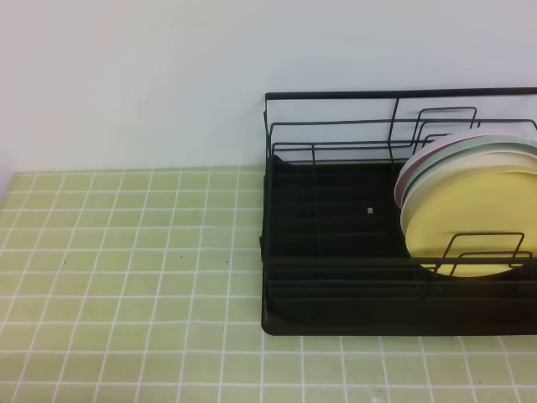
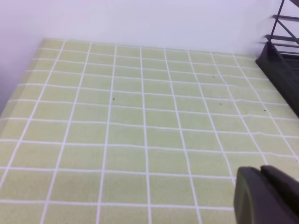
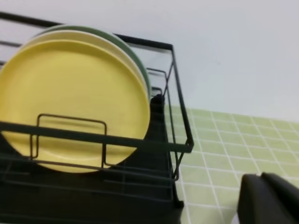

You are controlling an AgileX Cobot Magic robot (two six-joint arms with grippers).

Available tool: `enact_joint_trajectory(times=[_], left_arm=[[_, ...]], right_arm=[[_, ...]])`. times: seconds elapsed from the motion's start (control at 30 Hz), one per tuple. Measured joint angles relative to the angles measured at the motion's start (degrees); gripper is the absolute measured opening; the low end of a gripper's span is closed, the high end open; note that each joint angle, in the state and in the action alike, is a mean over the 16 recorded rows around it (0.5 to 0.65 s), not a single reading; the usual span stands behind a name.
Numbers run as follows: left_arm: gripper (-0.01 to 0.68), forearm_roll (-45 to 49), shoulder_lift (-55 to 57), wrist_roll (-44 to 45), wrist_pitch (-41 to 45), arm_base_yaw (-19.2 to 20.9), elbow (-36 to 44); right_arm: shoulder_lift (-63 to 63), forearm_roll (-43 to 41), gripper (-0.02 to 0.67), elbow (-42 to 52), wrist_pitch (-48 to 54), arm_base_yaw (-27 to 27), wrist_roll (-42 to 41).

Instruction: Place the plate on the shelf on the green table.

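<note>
The pale-yellow plate (image 1: 470, 220) stands upright in the black wire shelf (image 1: 327, 312), at the front of a stack of plates on its right side. The right wrist view shows the plate (image 3: 70, 98) close up, behind the front rail of the shelf (image 3: 140, 144). The shelf stands on the green table (image 1: 126, 252). Neither gripper shows in the exterior high view. Only a dark finger (image 2: 264, 196) of my left gripper shows, above bare tiles. A dark finger (image 3: 268, 200) of my right gripper shows to the right of the shelf. Both grippers are clear of the plate.
Behind the yellow plate stand a cream plate (image 3: 93, 35), a green plate (image 3: 138, 60) and a pink-rimmed plate (image 1: 411, 172). The shelf's left half (image 1: 336, 210) holds no plates. A white wall (image 1: 126, 84) runs behind the table. The shelf's corner (image 2: 280, 60) shows in the left wrist view.
</note>
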Motion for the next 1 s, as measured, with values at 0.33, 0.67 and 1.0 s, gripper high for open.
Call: enact_joint_trajectory(times=[0.33, 0.67, 1.0], left_arm=[[-0.002, -0.2, 0.1, 0.0, 0.1, 0.0, -0.4], [-0.002, -0.3, 0.0, -0.1, 0.1, 0.0, -0.8], [-0.002, -0.3, 0.1, -0.1, 0.1, 0.0, -0.5]], right_arm=[[-4.5, 3.1, -0.003, 10.4, -4.2, -0.5, -0.2], [-4.0, 3.2, -0.003, 11.1, 0.4, 1.9, 0.5], [-3.8, 3.9, -0.003, 10.9, 0.8, 1.9, 1.0]])
